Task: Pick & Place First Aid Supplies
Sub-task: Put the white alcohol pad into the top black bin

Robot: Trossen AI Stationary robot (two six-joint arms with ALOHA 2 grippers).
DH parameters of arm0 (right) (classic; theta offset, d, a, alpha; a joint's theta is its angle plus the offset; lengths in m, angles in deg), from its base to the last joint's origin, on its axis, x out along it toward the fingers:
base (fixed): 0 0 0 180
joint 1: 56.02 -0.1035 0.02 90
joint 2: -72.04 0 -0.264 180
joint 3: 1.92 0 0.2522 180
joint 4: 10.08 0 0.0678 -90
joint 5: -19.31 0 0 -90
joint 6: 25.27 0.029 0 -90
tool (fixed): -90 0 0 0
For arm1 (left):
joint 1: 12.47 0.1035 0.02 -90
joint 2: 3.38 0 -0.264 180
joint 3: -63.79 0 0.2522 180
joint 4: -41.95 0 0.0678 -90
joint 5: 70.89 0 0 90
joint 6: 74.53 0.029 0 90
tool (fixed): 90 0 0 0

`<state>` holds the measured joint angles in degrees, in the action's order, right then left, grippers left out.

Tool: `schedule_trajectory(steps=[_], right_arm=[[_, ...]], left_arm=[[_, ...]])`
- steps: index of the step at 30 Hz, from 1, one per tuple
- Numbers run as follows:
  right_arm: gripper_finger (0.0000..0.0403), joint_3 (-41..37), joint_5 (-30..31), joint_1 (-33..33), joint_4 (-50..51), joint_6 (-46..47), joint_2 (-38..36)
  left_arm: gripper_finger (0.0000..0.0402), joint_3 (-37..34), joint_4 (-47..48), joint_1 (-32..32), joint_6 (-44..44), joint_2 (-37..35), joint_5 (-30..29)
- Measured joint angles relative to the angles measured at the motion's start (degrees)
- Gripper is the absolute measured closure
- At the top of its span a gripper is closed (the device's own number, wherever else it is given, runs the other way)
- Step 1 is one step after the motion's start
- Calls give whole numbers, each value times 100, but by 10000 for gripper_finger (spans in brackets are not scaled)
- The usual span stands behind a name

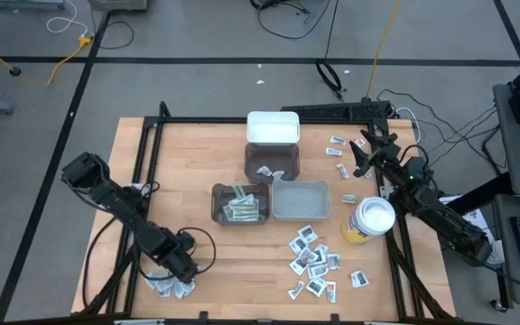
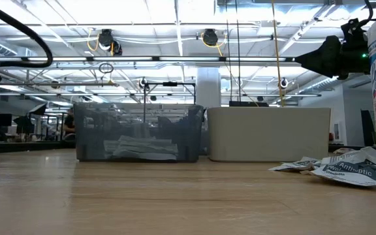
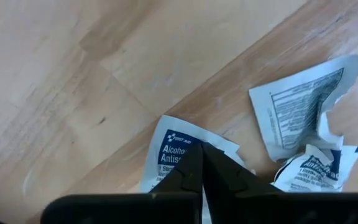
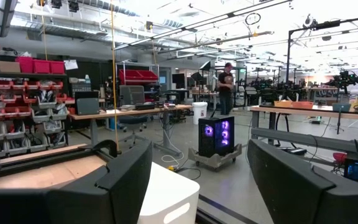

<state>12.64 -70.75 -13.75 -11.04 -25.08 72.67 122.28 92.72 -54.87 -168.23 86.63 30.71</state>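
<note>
**While the left fingers hover over a wipe sachet**

High view: left gripper [image 1: 181, 267] sits low over white sachets [image 1: 170, 286] at the wooden worktop's [image 1: 197, 153] near-left corner; right gripper [image 1: 364, 153] hovers far-right.

Left wrist view: fingers [image 3: 197, 168] clamped together above the white-and-blue alcohol sachet [image 3: 176, 149].

Right wrist view: fingers [image 4: 123, 174] apart.

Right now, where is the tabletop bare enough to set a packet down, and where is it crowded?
Bare wood lies between the left gripper, shut above an alcohol wipe packet, and the packet cluster, below the dark bin. Crowded: that cluster, and around the yellow canister.
</note>
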Motion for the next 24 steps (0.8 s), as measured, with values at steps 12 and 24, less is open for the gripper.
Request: schedule_trajectory(steps=[12, 24], right_arm=[[140, 2, 0, -1, 0, 0, 0], [140, 2, 2, -2, 0, 0, 0]], left_arm=[[304, -4, 199, 287, -118, -382, -141], [178, -1, -96, 310, -168, -452, 360]])
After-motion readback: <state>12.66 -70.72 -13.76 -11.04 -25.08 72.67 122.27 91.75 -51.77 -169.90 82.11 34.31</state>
